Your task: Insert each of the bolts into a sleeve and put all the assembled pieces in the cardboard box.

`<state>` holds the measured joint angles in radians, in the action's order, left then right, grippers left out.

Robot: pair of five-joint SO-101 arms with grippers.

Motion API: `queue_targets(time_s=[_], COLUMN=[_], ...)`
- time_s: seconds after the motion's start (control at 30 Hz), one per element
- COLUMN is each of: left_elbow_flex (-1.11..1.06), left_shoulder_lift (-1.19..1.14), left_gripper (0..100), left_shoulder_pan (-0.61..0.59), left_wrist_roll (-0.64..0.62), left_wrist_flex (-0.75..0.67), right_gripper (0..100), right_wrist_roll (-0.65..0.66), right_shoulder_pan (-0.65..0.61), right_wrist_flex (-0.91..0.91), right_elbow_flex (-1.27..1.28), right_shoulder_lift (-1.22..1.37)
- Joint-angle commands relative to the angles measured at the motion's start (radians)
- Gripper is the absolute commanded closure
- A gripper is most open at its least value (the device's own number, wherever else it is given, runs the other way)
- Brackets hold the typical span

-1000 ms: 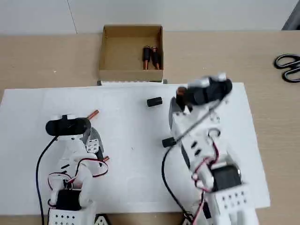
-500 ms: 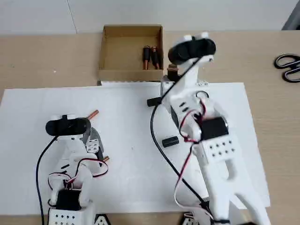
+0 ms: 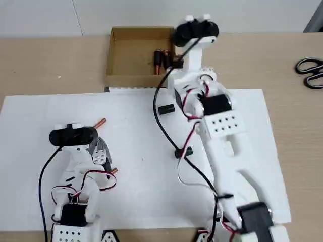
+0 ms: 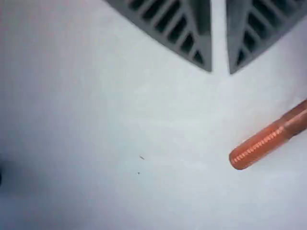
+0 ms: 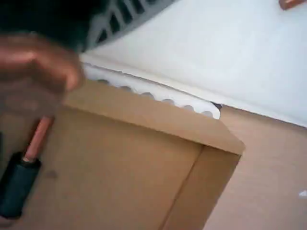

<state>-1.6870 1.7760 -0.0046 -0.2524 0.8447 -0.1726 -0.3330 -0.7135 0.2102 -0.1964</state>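
The left gripper [image 4: 219, 67] is seen over the white paper [image 3: 136, 191], its fingers nearly pressed together on nothing. A copper bolt [image 4: 268, 139] lies near it, cut off at the edge. Two assembled pieces [image 3: 160, 61] lie in the cardboard box [image 3: 121, 55]. One sleeve [image 3: 166, 109] lies on the paper, and a second sleeve [image 3: 184, 150] is partly covered by a cable. The right gripper [image 3: 175, 61] is held over the box's right wall, largely hidden by its arm. It holds a copper bolt. Scissors [image 3: 310, 72] are cut off at the right.
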Motion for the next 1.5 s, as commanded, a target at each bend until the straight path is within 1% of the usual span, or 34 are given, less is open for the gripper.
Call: queue_targets(time_s=[0.0,0.47,0.57,0.8,1.07,1.2,1.47], left_elbow_flex=[0.004,0.004,0.004,0.004,0.004,0.004,0.004], left_shoulder_lift=[0.008,0.008,0.008,0.008,0.008,0.008,0.008], left_gripper=[99,99,99,99,99,99,99], left_shoulder_pan=[0.000,0.000,0.000,0.000,0.000,0.000,0.000], left_wrist_roll=[-0.005,-0.005,-0.005,-0.005,-0.005,-0.005,-0.005], left_wrist_flex=[0.000,0.000,0.000,0.000,0.000,0.000,0.000], right_gripper=[99.7,99.7,99.7,99.7,99.7,99.6,98.0], right_wrist_roll=[-0.008,-0.006,0.028,0.081,0.157,0.170,0.245], right_shoulder_pan=[0.004,0.004,0.007,0.005,0.004,0.004,0.010], right_wrist_flex=[0.007,0.007,0.008,0.008,0.008,0.002,-0.005], right_elbow_flex=[-0.121,-0.345,-0.430,-0.730,-1.146,-1.349,-1.551], right_shoulder_lift=[0.045,0.341,0.440,0.687,1.006,1.159,1.397])
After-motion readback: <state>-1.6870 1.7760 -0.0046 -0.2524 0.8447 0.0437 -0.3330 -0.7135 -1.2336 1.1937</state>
